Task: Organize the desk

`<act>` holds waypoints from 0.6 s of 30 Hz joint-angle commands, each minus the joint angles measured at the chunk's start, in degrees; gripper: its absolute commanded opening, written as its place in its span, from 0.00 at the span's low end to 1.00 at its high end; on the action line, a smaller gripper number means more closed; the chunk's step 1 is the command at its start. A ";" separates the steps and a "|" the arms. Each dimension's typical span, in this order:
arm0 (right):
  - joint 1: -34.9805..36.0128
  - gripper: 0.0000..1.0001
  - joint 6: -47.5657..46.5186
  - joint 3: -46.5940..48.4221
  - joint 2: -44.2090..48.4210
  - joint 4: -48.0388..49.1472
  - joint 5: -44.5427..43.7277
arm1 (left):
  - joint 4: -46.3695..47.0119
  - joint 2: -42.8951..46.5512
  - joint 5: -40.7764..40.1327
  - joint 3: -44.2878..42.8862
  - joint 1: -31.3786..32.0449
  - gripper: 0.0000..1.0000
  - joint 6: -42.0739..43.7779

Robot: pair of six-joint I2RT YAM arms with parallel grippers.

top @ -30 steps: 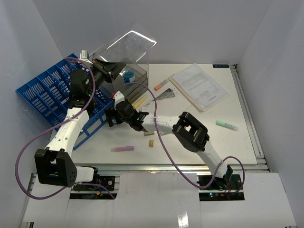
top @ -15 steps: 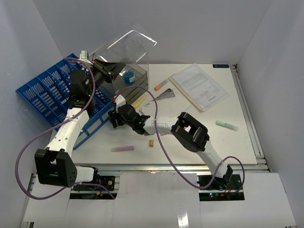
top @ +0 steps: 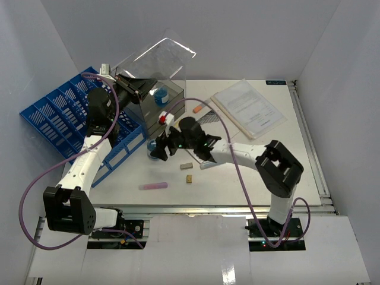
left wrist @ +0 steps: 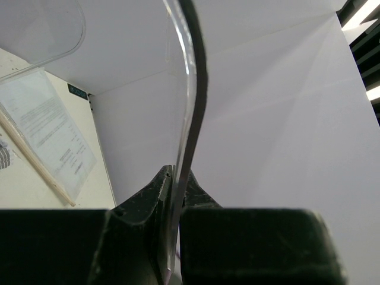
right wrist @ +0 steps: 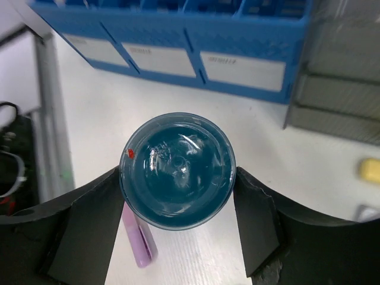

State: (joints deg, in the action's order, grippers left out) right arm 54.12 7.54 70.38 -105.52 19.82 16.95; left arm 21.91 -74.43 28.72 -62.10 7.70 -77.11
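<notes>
L pincer [left wrist: 176, 185] pinches clear bin lid [left wrist: 191, 89], tilted up. R pincer [right wrist: 176, 196] grips round blue cup [right wrist: 176, 169] nr blue rack [right wrist: 178, 29], toward counter [top: 249, 178] left edge.

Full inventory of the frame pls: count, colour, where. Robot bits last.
desk: 1, white, under everything
file rack: 1, blue, far left
bin: 1, clear, back left
lid: 1, clear, raised above bin
round tub: 1, blue, between right fingers
other blue tub: 1, inside bin
paper sleeve: 1, white, back right
highlighter: 1, green, right
orange marker: 1, right of bin
purple marker: 1, front
tan block: 1, front centre
grey block: 1, behind tan block
left gripper: shut on lid
right gripper: closed on round tub
</notes>
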 commanded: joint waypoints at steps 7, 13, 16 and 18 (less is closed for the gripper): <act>-18.52 0.08 17.27 7.19 1.35 11.90 19.55 | 2.63 1.55 1.60 -0.65 0.47 0.00 -4.04; -19.14 0.08 32.52 20.62 -9.56 16.18 20.41 | 2.52 1.07 2.50 -1.44 0.47 0.00 -4.65; -18.70 0.08 38.32 26.20 -13.40 18.76 18.61 | 2.52 0.96 2.76 -1.45 0.47 0.00 -4.89; -18.01 0.08 38.83 28.28 -14.73 19.25 16.02 | 2.52 0.82 2.97 -1.51 0.47 0.00 -4.89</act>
State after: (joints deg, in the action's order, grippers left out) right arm 34.93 37.62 92.68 -118.90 31.13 34.58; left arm 22.74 -74.46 29.01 -61.95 7.68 -78.05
